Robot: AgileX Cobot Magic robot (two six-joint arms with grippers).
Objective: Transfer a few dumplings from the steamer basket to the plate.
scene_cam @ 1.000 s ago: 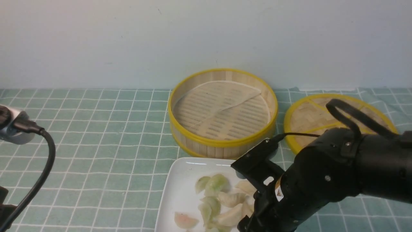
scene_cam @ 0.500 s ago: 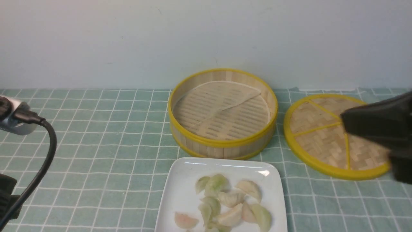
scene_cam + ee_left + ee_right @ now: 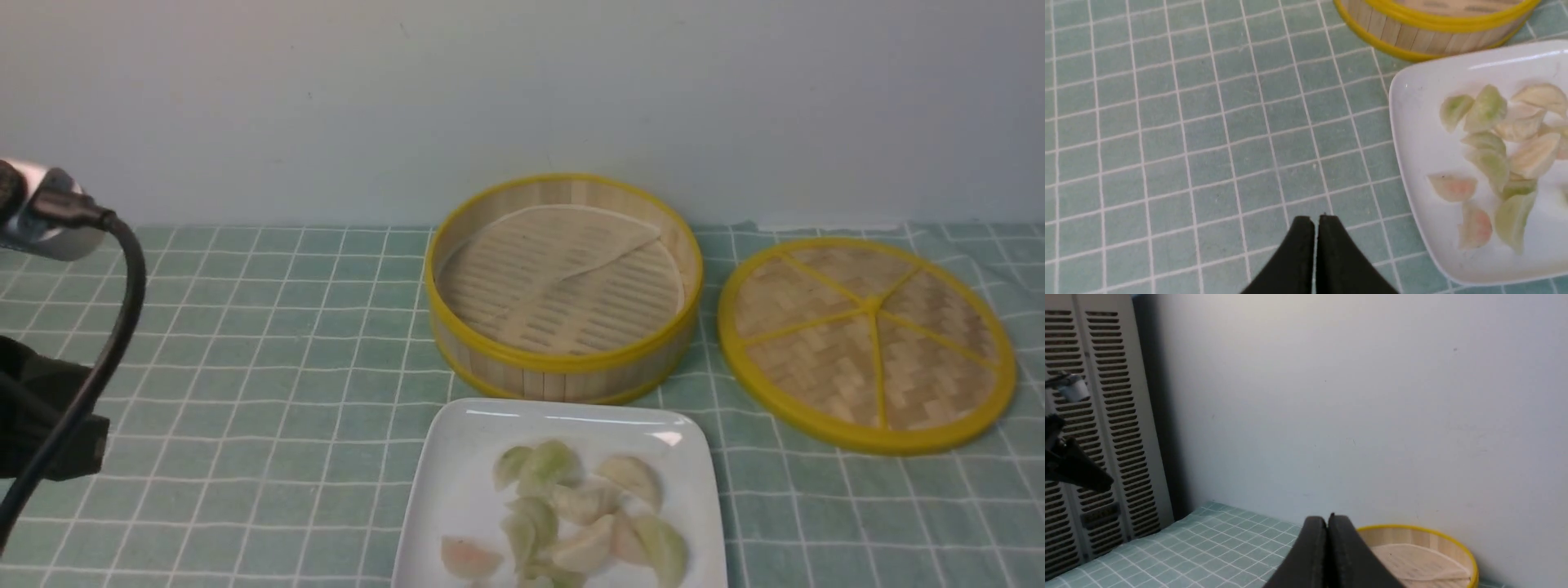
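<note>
The steamer basket [image 3: 563, 363] stands at the back centre with only its pale liner inside; no dumplings show in it. Just in front, the white plate [image 3: 457, 482] carries several dumplings [image 3: 571, 506], pale green, cream and two pinkish. In the left wrist view my left gripper [image 3: 1315, 218] is shut and empty above the cloth, a little way from the plate [image 3: 1412, 151], its dumplings [image 3: 1494, 155] and the basket [image 3: 1412, 36]. My right gripper [image 3: 1327, 518] is shut and empty, raised and facing the wall, with the basket [image 3: 1412, 539] beyond it. It is out of the front view.
A flat woven lid [image 3: 869, 343] with yellow spokes lies on the checked green cloth [image 3: 269, 367] to the right of the basket. My left arm and its cable [image 3: 122, 310] hang at the far left. A louvred panel [image 3: 1106, 416] stands beyond the table's left end.
My right arm, which was over the plate's right side, has drawn back to the right and out of the front view, its gripper shutting. The left arm has risen slightly.
</note>
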